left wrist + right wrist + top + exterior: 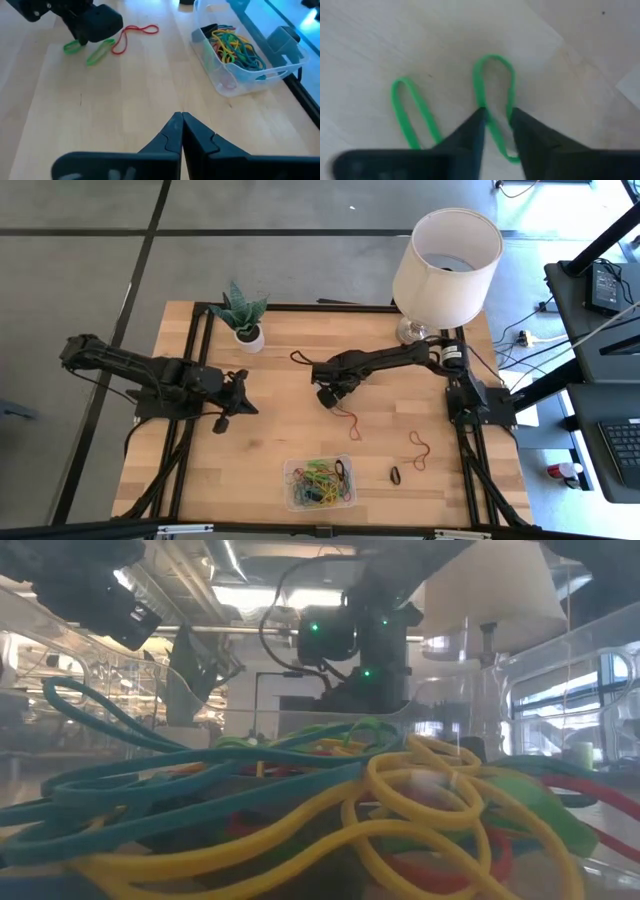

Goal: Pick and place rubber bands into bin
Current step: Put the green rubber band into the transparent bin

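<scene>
**A:** What's closest to you right now?

**Me:** My right gripper (496, 122) is down on the surface (270, 440), its fingers a little apart and straddling one side of a green band (492, 75). They haven't pinched it yet. A second green band (412, 112) lies just beside it, not touching.

**A:** So how do you make the pick clean?

**Me:** I judge I should close fully on that one strand, keep the tips low so the thin loop doesn't slip out, and lift straight up so the neighbour isn't dragged along.

**A:** And beyond that?

**Me:** A red band (132, 35) lies near the green pair. Farther off, towards the front edge, the bin (319, 482) sits with a tangle of bands already inside. Another red band (418, 448) and a black one (395, 475) lie to its right.

**A:** Your left gripper?

**Me:** My left gripper (181, 122) is shut on nothing and waits over the left side of the surface.
</scene>
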